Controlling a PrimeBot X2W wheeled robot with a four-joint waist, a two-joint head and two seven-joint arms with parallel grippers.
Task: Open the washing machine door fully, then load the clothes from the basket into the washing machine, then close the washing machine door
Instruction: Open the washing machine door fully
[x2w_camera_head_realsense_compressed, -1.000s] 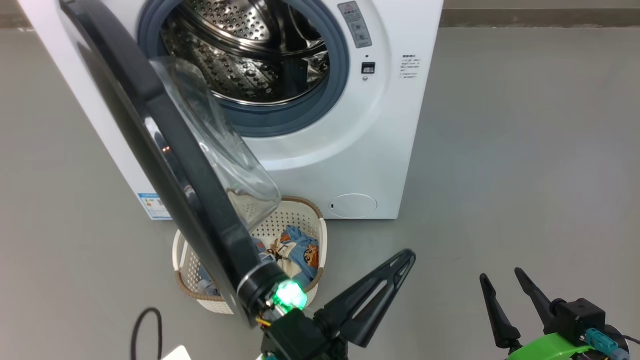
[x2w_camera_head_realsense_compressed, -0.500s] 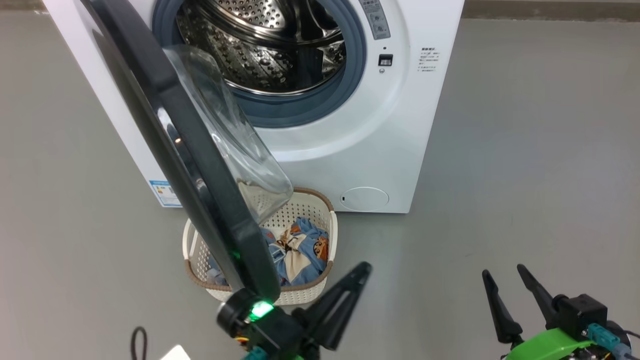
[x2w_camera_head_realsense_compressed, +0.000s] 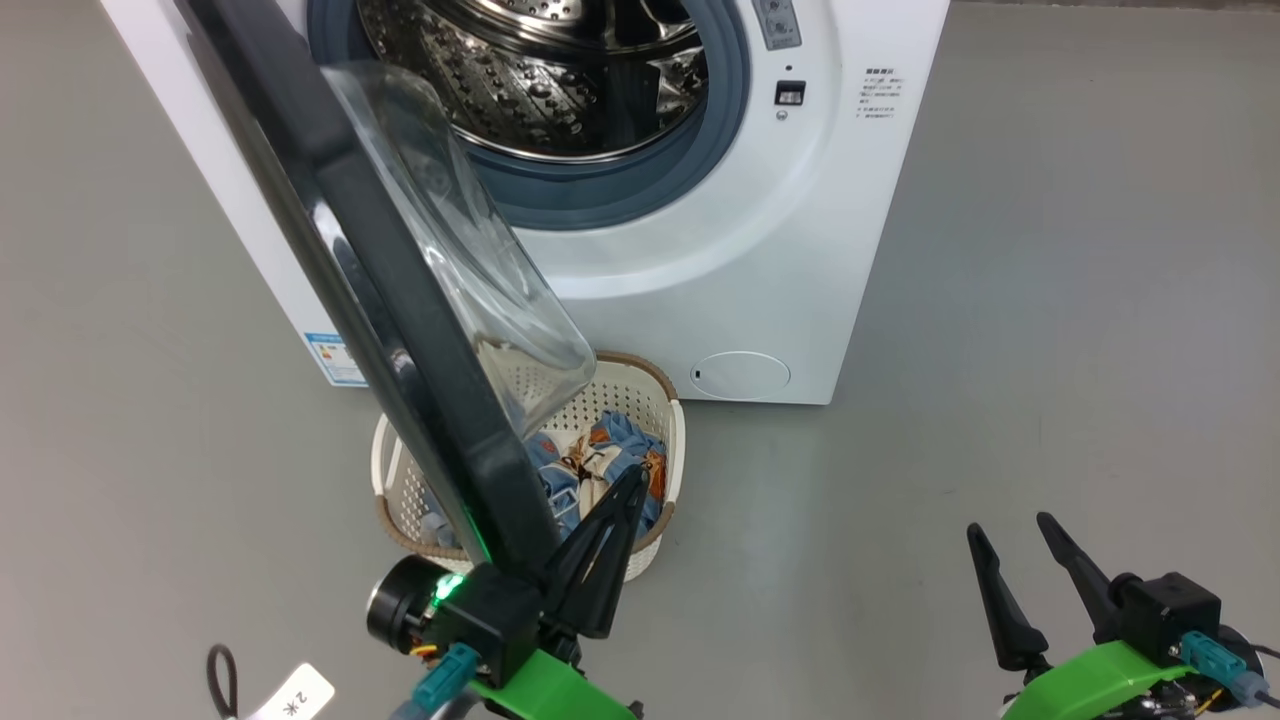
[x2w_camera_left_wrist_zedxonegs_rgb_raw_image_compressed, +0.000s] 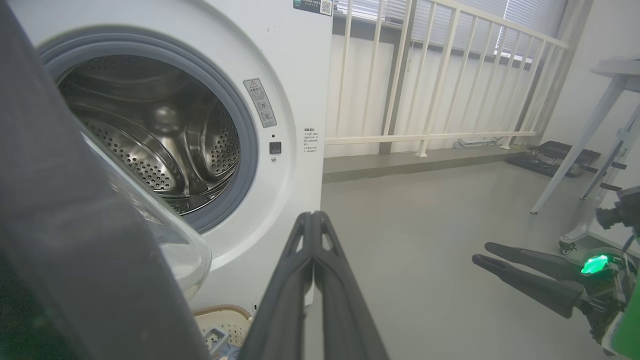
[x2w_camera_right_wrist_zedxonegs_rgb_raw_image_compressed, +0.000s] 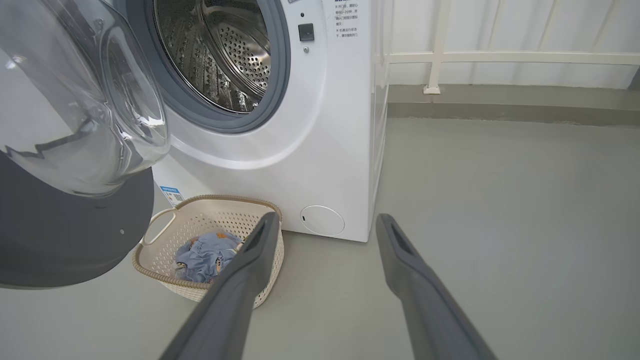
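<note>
While the right gripper (x2w_camera_head_realsense_compressed: 1008, 528) hangs over the floor (x2w_camera_head_realsense_compressed: 1000, 300) with fingers spread and empty, the left gripper (x2w_camera_head_realsense_compressed: 628, 490) has its fingers pressed together just beside the lower rim of the open washing machine door (x2w_camera_head_realsense_compressed: 400, 330). Just behind, the clothes (x2w_camera_head_realsense_compressed: 615, 440) lie in the basket (x2w_camera_head_realsense_compressed: 676, 450), partly under the door's glass bowl (x2w_camera_head_realsense_compressed: 450, 230), before the washing machine (x2w_camera_head_realsense_compressed: 700, 270) with its drum (x2w_camera_head_realsense_compressed: 540, 70) exposed.

Basket (x2w_camera_head_realsense_compressed: 630, 388) partly behind door (x2w_camera_head_realsense_compressed: 400, 330)

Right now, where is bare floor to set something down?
Free: the floor right of the washing machine, ahead of the right gripper. Crowded: the basket under the washing machine door, left gripper close by.
</note>
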